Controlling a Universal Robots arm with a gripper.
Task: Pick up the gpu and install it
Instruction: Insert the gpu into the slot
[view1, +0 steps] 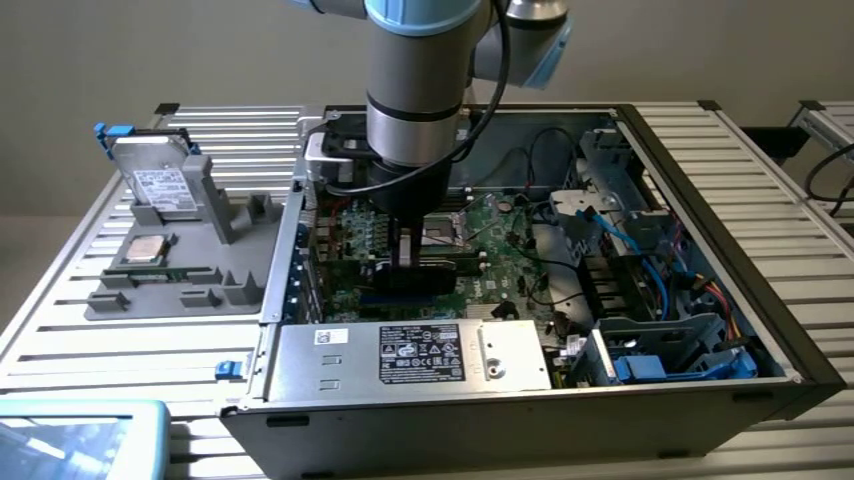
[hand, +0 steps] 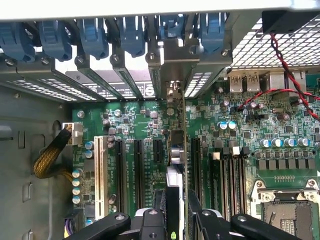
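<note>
**Operator:** Where's the gpu now?

**Guide:** Your jaws are closed on its top edge. It stands on edge inside the case, over the motherboard between 2 black slots, with its bracket at the rear wall.

**Operator:** How do I seat it well?

**Guide:** Hold it upright and parallel to those slots; I'd judge any tilt would bind. Press straight down, evenly. I can't tell if it touches its slot yet.

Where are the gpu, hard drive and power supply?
gpu (hand: 173, 205): wrist view, on its black face, seen edge-on.
hard drive (view1: 160, 188): exterior view, on its white label.
power supply (view1: 419, 354): exterior view, on its top label.
</note>
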